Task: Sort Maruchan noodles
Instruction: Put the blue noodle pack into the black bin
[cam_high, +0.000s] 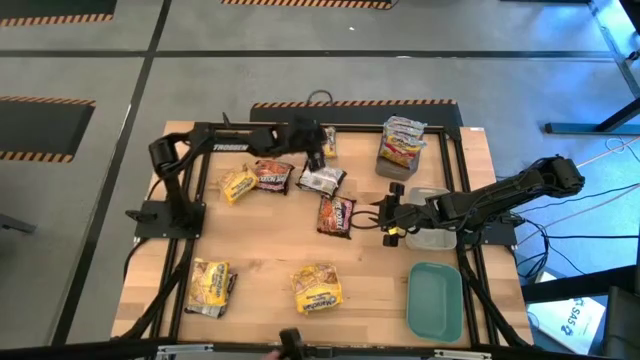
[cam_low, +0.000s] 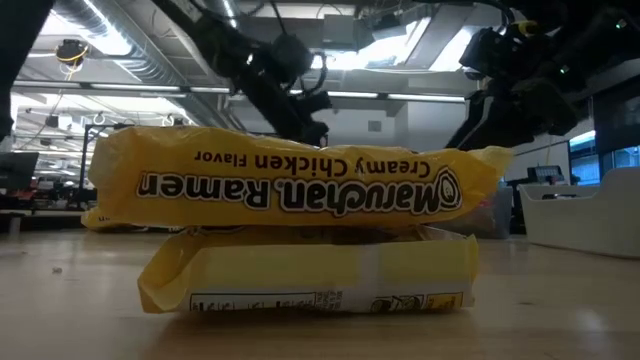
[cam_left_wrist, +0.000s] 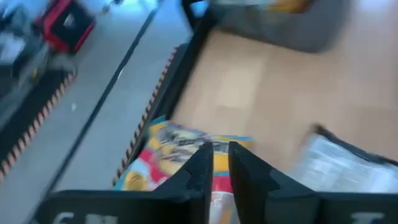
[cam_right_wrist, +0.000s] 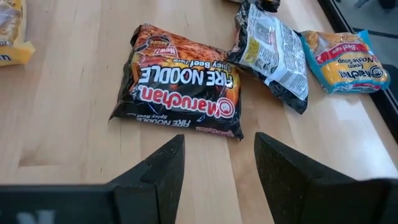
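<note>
Right gripper (cam_right_wrist: 214, 171) jaws spread, just short of dark "Maruchan Fire Noodle Spicy Beef" packet (cam_right_wrist: 179, 83) mid-surface; left gripper (cam_left_wrist: 216, 163) jaws nearly pressed together over a yellow packet (cam_left_wrist: 168, 149) at 12 o'clock edge.

Open lane at the table's middle, clutter along the far edge

Bare wood lay between the right gripper (cam_high: 388, 215) and the dark Fire Noodle packet (cam_right_wrist: 180, 84) (fingers spread, nothing between them). Beyond it, packets crowded the far edge (cam_high: 300, 178). The teal bin (cam_high: 435, 298) and clear tray (cam_high: 432, 238) blocked the table's (cam_high: 265, 262) right edge.
</note>
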